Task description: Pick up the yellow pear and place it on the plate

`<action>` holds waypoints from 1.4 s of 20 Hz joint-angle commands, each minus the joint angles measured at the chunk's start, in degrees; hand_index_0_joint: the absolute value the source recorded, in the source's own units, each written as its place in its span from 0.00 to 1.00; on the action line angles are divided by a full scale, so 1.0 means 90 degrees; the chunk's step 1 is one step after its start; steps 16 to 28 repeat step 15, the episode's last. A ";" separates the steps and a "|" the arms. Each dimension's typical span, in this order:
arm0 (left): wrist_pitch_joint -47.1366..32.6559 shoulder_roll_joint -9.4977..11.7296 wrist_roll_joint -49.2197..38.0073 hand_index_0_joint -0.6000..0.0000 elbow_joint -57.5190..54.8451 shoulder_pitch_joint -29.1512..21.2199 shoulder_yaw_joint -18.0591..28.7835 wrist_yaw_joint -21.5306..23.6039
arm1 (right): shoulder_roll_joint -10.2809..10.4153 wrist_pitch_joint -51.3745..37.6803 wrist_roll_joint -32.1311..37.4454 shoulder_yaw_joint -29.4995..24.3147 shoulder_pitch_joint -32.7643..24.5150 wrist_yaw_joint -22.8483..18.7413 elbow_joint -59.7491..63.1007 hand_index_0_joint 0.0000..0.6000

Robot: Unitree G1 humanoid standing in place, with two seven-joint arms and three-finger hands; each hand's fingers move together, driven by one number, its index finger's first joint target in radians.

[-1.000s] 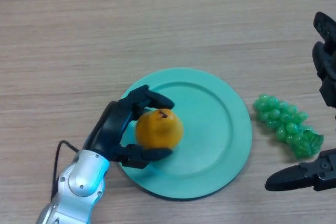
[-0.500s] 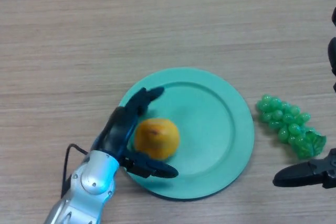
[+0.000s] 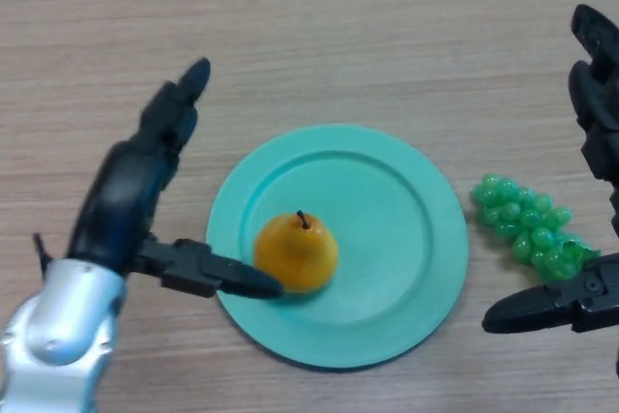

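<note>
Half a second ago the left hand (image 3: 131, 181) was cupped round the yellow pear (image 3: 295, 252); it has since let go and drawn back toward the view's left, its fingers now straight and spread wide, pointing up the table, with the thumb reaching sideways so that its tip lies over the plate's left rim just beside the fruit, perhaps brushing it, though the view does not settle that. The pear sits upright, stem up, on the teal plate (image 3: 406, 229), left of its centre, held by nothing. The right hand (image 3: 590, 239) shows at the view's right edge, its fingers open and relaxed, the thumb stretched out low near the plate's lower right; it has barely shifted. A bunch of green grapes (image 3: 532, 231) lies on the table between the plate and that hand, apart from the plate. Everything rests on a pale wood-grain table (image 3: 319, 36), which fills the view. The right hand's palm is cut off by the frame.
</note>
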 commanded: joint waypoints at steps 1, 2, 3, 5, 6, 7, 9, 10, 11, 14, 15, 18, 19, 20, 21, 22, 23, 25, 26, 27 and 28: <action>0.0019 0.0236 -0.1267 1.00 -0.0877 -0.0043 0.0953 -0.0108 | -0.0165 -0.0614 0.0380 -0.0339 -0.0201 0.0083 -0.0178 0.00; 0.0061 0.0298 -0.1518 1.00 -0.0907 -0.0021 0.1084 -0.0092 | -0.0170 -0.0785 0.0351 -0.0341 -0.0190 0.0104 -0.0099 0.00; 0.0022 0.0381 -0.1825 1.00 -0.0881 -0.0015 0.1296 -0.0109 | -0.0166 -0.0934 0.0362 -0.0354 -0.0192 0.0103 0.0019 0.00; 0.0043 0.0482 -0.2284 1.00 -0.0750 -0.0151 0.1551 0.0201 | -0.0177 -0.1146 0.0286 -0.0266 -0.0170 0.0141 0.0250 0.00; -0.0256 0.0504 -0.2219 1.00 -0.0663 -0.0168 0.1526 0.0278 | -0.0183 -0.1158 0.0291 -0.0249 -0.0202 0.0156 0.0297 0.00; -0.0520 0.0539 -0.2180 1.00 -0.0561 -0.0226 0.1507 0.0389 | -0.0202 -0.1159 0.0302 -0.0208 -0.0278 0.0169 0.0356 0.00; -0.0638 0.0618 -0.2111 1.00 -0.0546 -0.0277 0.1528 0.0458 | -0.0207 -0.1268 0.0214 -0.0078 -0.0413 0.0109 0.0474 0.00; -0.0742 0.0613 -0.2048 1.00 -0.0533 -0.0273 0.1518 0.0472 | -0.0206 -0.1274 0.0227 -0.0052 -0.0436 0.0099 0.0479 0.00; -0.0864 0.0634 -0.1885 1.00 -0.0522 -0.0287 0.1504 0.0486 | -0.0184 -0.1380 0.0174 0.0055 -0.0443 0.0081 0.0569 0.00; -0.0892 0.0645 -0.1653 1.00 -0.0652 -0.0268 0.1563 0.0459 | -0.0176 -0.1335 0.0057 0.0246 -0.0520 0.0086 0.0621 0.00; -0.0943 0.0630 -0.1578 1.00 -0.0691 -0.0266 0.1565 0.0491 | -0.0166 -0.1163 0.0098 0.0283 -0.0568 0.0072 0.0530 0.00; -0.0943 0.0630 -0.1578 1.00 -0.0691 -0.0266 0.1565 0.0491 | -0.0166 -0.1163 0.0098 0.0283 -0.0568 0.0072 0.0530 0.00; -0.0943 0.0630 -0.1578 1.00 -0.0691 -0.0266 0.1565 0.0491 | -0.0166 -0.1163 0.0098 0.0283 -0.0568 0.0072 0.0530 0.00; -0.0943 0.0630 -0.1578 1.00 -0.0691 -0.0266 0.1565 0.0491 | -0.0166 -0.1163 0.0098 0.0283 -0.0568 0.0072 0.0530 0.00; -0.0943 0.0630 -0.1578 1.00 -0.0691 -0.0266 0.1565 0.0491 | -0.0166 -0.1163 0.0098 0.0283 -0.0568 0.0072 0.0530 0.00; -0.0943 0.0630 -0.1578 1.00 -0.0691 -0.0266 0.1565 0.0491 | -0.0166 -0.1163 0.0098 0.0283 -0.0568 0.0072 0.0530 0.00; -0.0943 0.0630 -0.1578 1.00 -0.0691 -0.0266 0.1565 0.0491 | -0.0166 -0.1163 0.0098 0.0283 -0.0568 0.0072 0.0530 0.00; -0.0943 0.0630 -0.1578 1.00 -0.0691 -0.0266 0.1565 0.0491 | -0.0166 -0.1163 0.0098 0.0283 -0.0568 0.0072 0.0530 0.00; -0.0943 0.0630 -0.1578 1.00 -0.0691 -0.0266 0.1565 0.0491 | -0.0166 -0.1163 0.0098 0.0283 -0.0568 0.0072 0.0530 0.00; -0.0943 0.0630 -0.1578 1.00 -0.0691 -0.0266 0.1565 0.0491 | -0.0166 -0.1163 0.0098 0.0283 -0.0568 0.0072 0.0530 0.00; -0.0943 0.0630 -0.1578 1.00 -0.0691 -0.0266 0.1565 0.0491 | -0.0166 -0.1163 0.0098 0.0283 -0.0568 0.0072 0.0530 0.00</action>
